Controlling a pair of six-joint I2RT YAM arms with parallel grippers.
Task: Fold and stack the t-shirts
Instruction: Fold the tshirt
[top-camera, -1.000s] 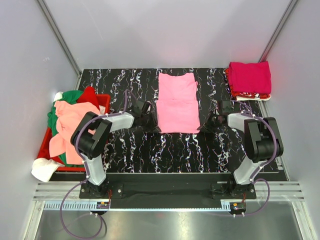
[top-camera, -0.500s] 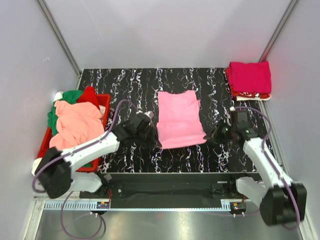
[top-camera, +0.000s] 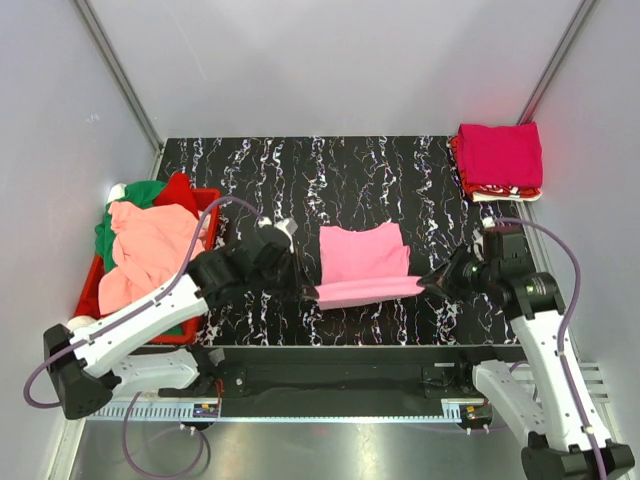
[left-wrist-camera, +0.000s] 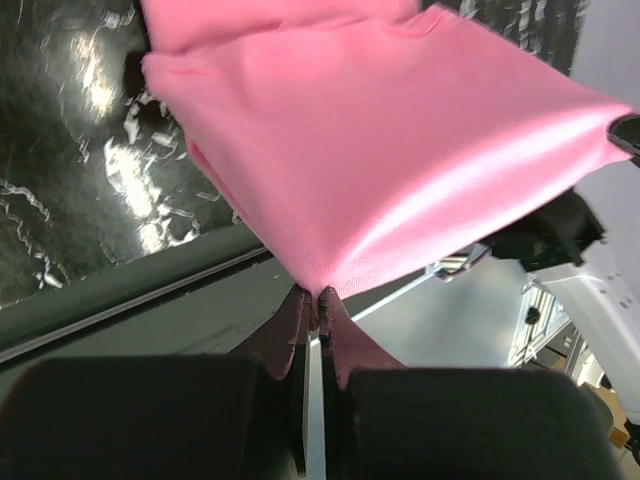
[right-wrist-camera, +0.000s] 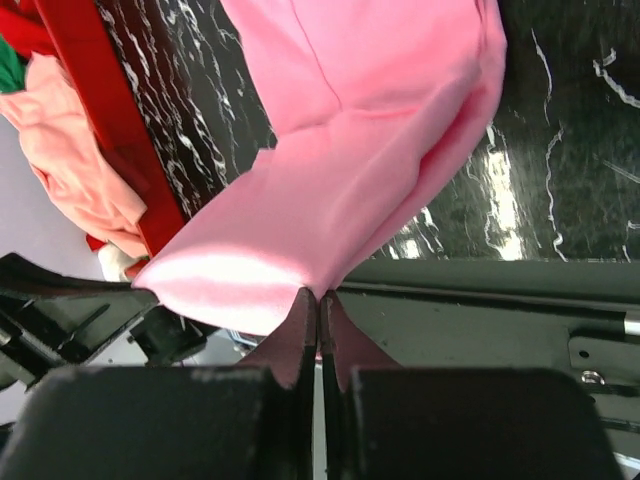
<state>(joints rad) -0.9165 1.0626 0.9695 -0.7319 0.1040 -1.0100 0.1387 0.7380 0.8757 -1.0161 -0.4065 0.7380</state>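
Left of the pink t-shirt (top-camera: 362, 262), the red crate (top-camera: 90, 285) holds an unfolded heap: salmon shirt (top-camera: 150, 245) uppermost, green shirt (top-camera: 140, 192) and red shirt (top-camera: 178, 188) behind, and a white shirt (top-camera: 80, 335) spilling over the near corner. The left gripper (left-wrist-camera: 318, 300) is clamped on the pink shirt's near left corner and the right gripper (right-wrist-camera: 318, 295) on its near right corner. The near edge is raised and the rest lies mid-table (top-camera: 260, 170). The cloth is judged light and limp, so corners give the soundest hold. Far right sits a folded magenta stack (top-camera: 500, 155).

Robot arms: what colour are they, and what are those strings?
The left arm and right arm have pale grey-white tubes joined by chunky black joints. A thin purple cable loops along each. The left pincer and right pincer are dark, with two flat pointed fingers.
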